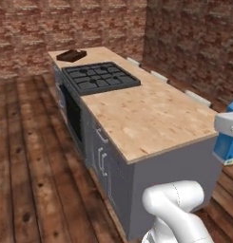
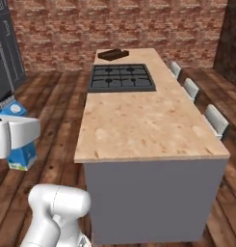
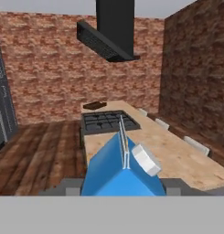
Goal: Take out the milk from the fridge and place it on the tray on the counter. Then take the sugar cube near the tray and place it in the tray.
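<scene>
Blue gabled milk carton (image 3: 120,176) sits clamped in your pincer (image 3: 122,185), and the dark-brown wooden tray (image 3: 95,105) lies far ahead, across the desk (image 3: 177,157).

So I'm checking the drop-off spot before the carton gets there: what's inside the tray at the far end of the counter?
Nothing visible sits in the tray on the counter; its raised edges hide part of its floor, and it is too far away to rule out a small item.
</scene>
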You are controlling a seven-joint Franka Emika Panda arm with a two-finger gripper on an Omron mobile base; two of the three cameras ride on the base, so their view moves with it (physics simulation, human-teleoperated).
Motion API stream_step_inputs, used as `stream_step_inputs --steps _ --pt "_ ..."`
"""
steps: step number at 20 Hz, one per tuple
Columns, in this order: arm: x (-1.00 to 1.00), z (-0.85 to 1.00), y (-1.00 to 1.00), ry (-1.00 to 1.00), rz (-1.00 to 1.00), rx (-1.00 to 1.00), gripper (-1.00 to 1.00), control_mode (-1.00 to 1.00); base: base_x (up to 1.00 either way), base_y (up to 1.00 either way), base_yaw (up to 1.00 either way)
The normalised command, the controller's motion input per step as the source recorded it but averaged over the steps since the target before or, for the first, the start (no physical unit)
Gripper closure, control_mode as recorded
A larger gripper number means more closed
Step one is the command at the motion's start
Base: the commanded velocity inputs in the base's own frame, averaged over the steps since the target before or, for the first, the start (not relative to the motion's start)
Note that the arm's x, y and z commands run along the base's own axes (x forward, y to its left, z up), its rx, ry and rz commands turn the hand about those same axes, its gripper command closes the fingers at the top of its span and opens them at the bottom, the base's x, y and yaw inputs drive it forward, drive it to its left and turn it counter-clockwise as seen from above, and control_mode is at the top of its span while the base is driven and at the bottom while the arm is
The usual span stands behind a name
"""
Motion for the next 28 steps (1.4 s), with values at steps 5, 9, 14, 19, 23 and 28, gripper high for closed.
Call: stream_step_inputs --steps 5,9,14,19,23,28 --pt "0.00 0.00 0.00 0.00 0.00 0.00 1.00 1.00 -0.16 1.00 0.03" --pt "0.00 0.00 0.00 0.00 0.00 0.00 1.00 1.00 0.00 1.00 0.00" --pt "0.00 0.00 0.00 0.00 0.00 0.00 1.00 1.00 0.25 1.00 0.00" --pt "0.00 0.00 0.00 0.00 0.00 0.00 1.00 1.00 0.86 1.00 -0.05" --pt "0.00 0.00 0.00 0.00 0.00 0.00 1.00 1.00 1.00 0.95 -0.11" --pt "0.00 0.00 0.00 0.00 0.00 0.00 1.00 1.00 1.00 0.73 -0.05"
